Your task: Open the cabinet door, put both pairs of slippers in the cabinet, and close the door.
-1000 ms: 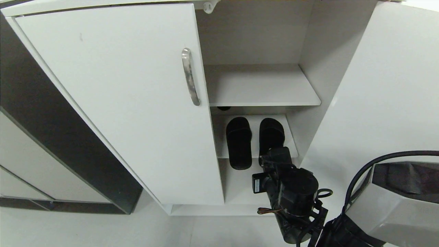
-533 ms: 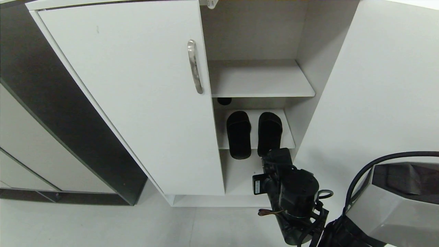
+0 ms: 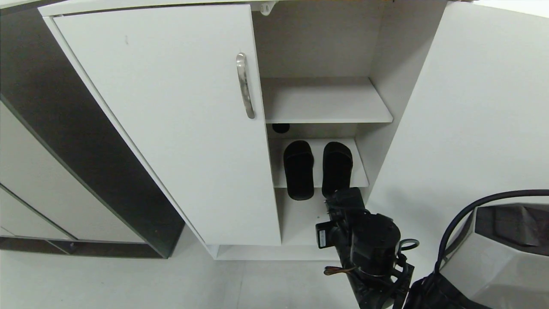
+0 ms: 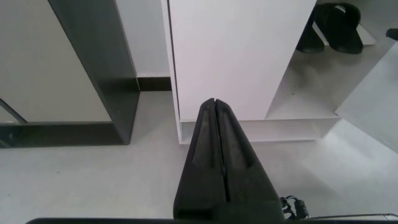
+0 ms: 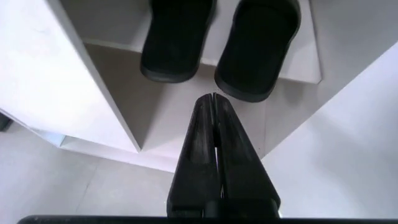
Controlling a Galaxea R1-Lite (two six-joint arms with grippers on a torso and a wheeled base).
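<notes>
Slippers (image 3: 298,169) in the cabinet (image 3: 326,103), door (image 3: 472,107) open
We've got right gripper (image 5: 215,98) and left gripper (image 4: 214,102) both pressed together.

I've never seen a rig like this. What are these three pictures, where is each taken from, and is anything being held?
This is a wheeled robot with two arms, facing a white cabinet. The wide picture comes from a camera on its head, looking down. The other two come from cameras on its wrists, each looking along that arm's fingers. The cabinet's right door stands open, the left door is shut. A pair of black slippers lies on the middle shelf. The right arm's fingers point at them from just in front. The left arm's fingers hang above the floor before the shut door. Both are shut and hold nothing.
</notes>
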